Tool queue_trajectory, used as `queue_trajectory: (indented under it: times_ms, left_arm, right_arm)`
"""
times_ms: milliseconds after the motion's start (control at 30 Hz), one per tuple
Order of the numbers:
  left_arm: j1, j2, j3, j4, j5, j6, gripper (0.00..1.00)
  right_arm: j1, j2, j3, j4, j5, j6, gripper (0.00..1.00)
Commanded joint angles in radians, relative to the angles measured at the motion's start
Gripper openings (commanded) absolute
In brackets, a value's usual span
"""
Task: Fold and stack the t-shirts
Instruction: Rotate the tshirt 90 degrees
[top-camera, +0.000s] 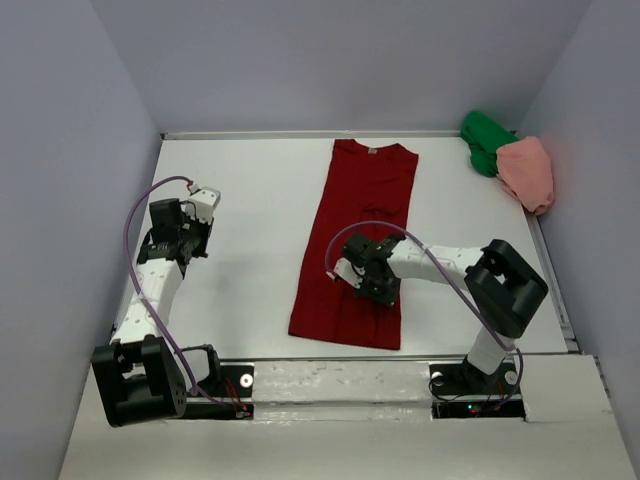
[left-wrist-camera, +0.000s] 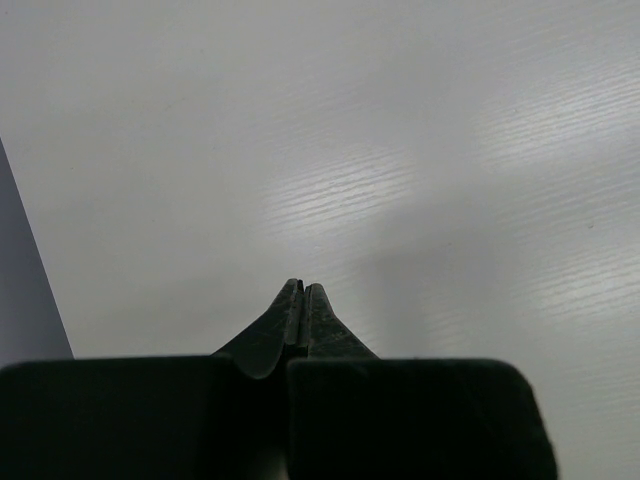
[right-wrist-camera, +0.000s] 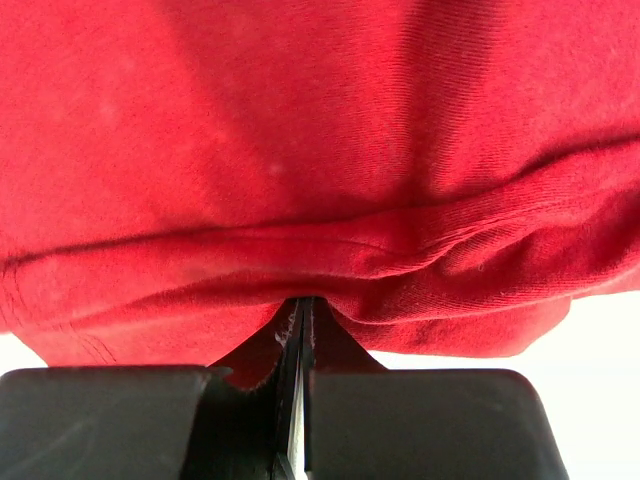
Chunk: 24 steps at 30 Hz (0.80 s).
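Nearest, the left pincer (left-wrist-camera: 303, 287) hangs closed and empty over the bare white table (top-camera: 250, 200) at its left side. The right pincer (right-wrist-camera: 302, 302) is closed and empty, smoothing the dark red t-shirt (top-camera: 362, 215), which lies lengthwise at mid-table, narrowly folded. In the far right corner the green t-shirt (top-camera: 483, 140) and the salmon pink t-shirt (top-camera: 528, 172) lie bunched, touching.

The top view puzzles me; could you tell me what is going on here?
The right gripper is shut and empty, smoothing the dark red t-shirt, which lies as a long strip on the table. The left gripper is shut and empty over bare table. The green t-shirt and pink t-shirt sit bunched in the far right corner.
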Motion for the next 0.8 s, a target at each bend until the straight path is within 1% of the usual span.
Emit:
queue_trajectory:
  times_ms: [0,67,133,267,300,333,367,400,467,500,533,567,600,633,667,700,767]
  left_arm:
    - [0.003,-0.036,0.003,-0.005,0.025,0.013,0.00]
    - [0.003,-0.037,0.003,-0.005,0.026,0.015,0.00]
    - [0.003,-0.037,0.004,-0.006,0.032,0.017,0.00]
    - [0.003,-0.031,0.006,-0.011,0.039,0.020,0.00]
    - [0.005,-0.030,0.007,-0.009,0.043,0.020,0.00]
    - [0.003,-0.030,0.007,-0.009,0.043,0.020,0.00]
    - [0.003,-0.028,0.007,-0.011,0.045,0.021,0.00]
    - [0.003,-0.028,0.007,-0.011,0.046,0.021,0.00]
    - [0.003,-0.028,0.007,-0.011,0.049,0.021,0.00]
    - [0.003,-0.029,0.007,-0.011,0.051,0.023,0.00]
    - [0.005,-0.030,0.009,-0.011,0.052,0.023,0.00]
    - [0.005,-0.030,0.007,-0.012,0.052,0.024,0.00]
    - [0.005,-0.031,0.007,-0.011,0.055,0.024,0.00]
    - [0.005,-0.031,0.007,-0.011,0.057,0.024,0.00]
    - [0.003,-0.031,0.007,-0.011,0.057,0.024,0.00]
    - [0.005,-0.030,0.007,-0.011,0.060,0.026,0.00]
    - [0.003,-0.022,0.007,-0.011,0.059,0.026,0.00]
  right_arm:
    - [-0.051,0.044,-0.069,-0.089,0.124,-0.037,0.00]
    - [-0.051,0.042,-0.057,-0.117,0.117,-0.037,0.00]
    - [-0.051,0.039,-0.034,-0.183,0.072,-0.036,0.00]
    - [-0.051,0.010,0.083,-0.327,-0.053,-0.036,0.00]
    - [-0.051,-0.016,0.147,-0.374,-0.119,-0.040,0.00]
    - [-0.051,-0.033,0.181,-0.394,-0.135,-0.045,0.00]
    - [-0.051,-0.050,0.216,-0.410,-0.146,-0.050,0.00]
    - [-0.051,-0.068,0.286,-0.425,-0.138,-0.057,0.00]
    - [-0.051,-0.114,0.349,-0.419,-0.092,-0.062,0.00]
    - [-0.088,-0.118,0.379,-0.376,-0.063,-0.053,0.00]
    - [-0.097,-0.127,0.380,-0.341,-0.029,-0.048,0.00]
    - [-0.097,-0.137,0.373,-0.300,0.036,-0.045,0.00]
    - [-0.117,-0.153,0.359,-0.185,0.142,-0.050,0.00]
    - [-0.129,-0.167,0.344,-0.125,0.184,-0.056,0.00]
    - [-0.145,-0.179,0.327,-0.079,0.213,-0.080,0.00]
    - [-0.190,-0.171,0.330,0.001,0.254,-0.093,0.00]
    - [-0.247,-0.130,0.382,0.043,0.284,-0.097,0.00]
